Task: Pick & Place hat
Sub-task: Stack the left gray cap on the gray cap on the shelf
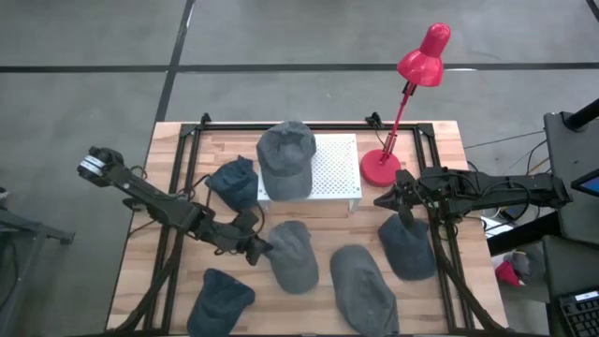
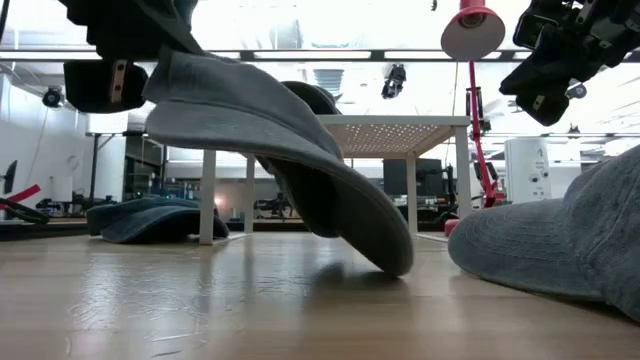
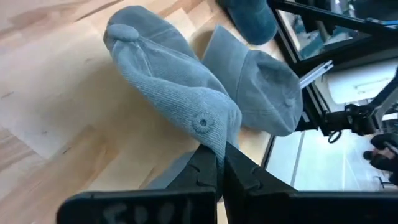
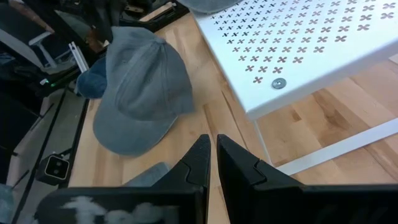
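- While our left gripper [image 1: 255,249] pinches the edge of the grey hat [image 1: 292,255], the hat hangs tipped in front of the white stand [image 1: 335,167], with its low rim touching the table [image 1: 430,309].
- We think the hat could slip out, because the closed fingers [image 3: 208,171] hold only a thin bit of cloth.
- We might drag it into the other hat [image 1: 363,287] just beside it if we lift too low.
- Our right gripper [image 1: 391,198] waits, closed on nothing, near the stand and the red lamp [image 1: 412,94]. The arms could bump if we swing that way.
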Controlling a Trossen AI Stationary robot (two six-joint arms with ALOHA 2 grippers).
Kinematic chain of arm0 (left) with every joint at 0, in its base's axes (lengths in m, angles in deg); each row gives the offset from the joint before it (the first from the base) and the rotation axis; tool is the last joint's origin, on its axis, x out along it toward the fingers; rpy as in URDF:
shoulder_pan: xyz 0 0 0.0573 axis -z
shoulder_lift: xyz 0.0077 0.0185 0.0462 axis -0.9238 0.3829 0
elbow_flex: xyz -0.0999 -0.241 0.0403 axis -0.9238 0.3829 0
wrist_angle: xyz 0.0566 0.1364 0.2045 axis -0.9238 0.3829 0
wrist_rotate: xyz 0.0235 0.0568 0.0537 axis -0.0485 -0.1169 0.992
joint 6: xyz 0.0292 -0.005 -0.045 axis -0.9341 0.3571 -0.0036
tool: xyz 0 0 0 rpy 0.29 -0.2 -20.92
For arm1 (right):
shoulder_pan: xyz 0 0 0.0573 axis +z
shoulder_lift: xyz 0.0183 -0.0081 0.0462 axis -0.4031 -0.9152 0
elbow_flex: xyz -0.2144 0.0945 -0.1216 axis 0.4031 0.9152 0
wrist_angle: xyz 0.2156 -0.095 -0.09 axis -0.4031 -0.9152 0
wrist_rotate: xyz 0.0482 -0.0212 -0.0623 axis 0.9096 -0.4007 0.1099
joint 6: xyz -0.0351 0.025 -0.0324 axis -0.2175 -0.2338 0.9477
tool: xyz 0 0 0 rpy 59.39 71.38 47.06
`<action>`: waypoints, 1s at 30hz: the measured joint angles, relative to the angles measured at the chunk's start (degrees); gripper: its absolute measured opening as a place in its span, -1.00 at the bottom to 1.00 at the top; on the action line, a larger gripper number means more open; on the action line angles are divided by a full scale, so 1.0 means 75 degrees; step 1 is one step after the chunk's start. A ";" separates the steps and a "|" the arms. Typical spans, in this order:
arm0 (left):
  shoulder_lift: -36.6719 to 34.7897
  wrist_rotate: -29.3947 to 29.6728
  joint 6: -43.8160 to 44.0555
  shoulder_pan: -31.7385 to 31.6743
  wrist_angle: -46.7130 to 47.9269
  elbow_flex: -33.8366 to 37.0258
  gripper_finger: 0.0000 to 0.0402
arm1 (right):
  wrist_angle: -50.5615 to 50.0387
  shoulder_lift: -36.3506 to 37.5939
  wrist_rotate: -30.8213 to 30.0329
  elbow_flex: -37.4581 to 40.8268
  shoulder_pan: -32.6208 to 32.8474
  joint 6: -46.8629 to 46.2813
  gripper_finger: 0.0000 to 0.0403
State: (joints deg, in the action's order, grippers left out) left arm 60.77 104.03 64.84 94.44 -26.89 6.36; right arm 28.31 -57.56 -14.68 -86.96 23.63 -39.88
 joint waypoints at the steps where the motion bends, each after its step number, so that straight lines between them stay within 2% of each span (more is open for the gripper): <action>1: -0.0046 -0.0047 0.0005 0.0000 -0.0005 0.0000 -1.00 | -0.0003 0.0000 0.0000 0.0000 0.0000 0.0003 -0.87; 8: -0.0260 -0.0424 -0.0383 0.0000 -0.0016 -0.0463 -1.00 | 0.0000 0.0000 0.0000 0.0000 0.0000 0.0006 -0.87; 16: -0.0437 -0.0565 -0.1506 0.0000 -0.0023 -0.1670 -1.00 | 0.0006 0.0000 -0.0001 0.0000 0.0000 0.0006 -0.87; 23: -0.0417 -0.0533 -0.3015 -0.0009 0.0006 -0.2778 -1.00 | 0.0006 0.0000 0.0000 0.0001 0.0000 0.0006 -0.87; 30: -0.0426 -0.0621 -0.5337 -0.0380 0.0231 -0.3736 -1.00 | 0.0010 0.0000 -0.0004 0.0000 0.0000 0.0009 -0.87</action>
State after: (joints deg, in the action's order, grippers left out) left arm 57.58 99.37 24.81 91.59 -25.15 -21.66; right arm 28.38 -57.56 -14.71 -86.96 23.63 -39.81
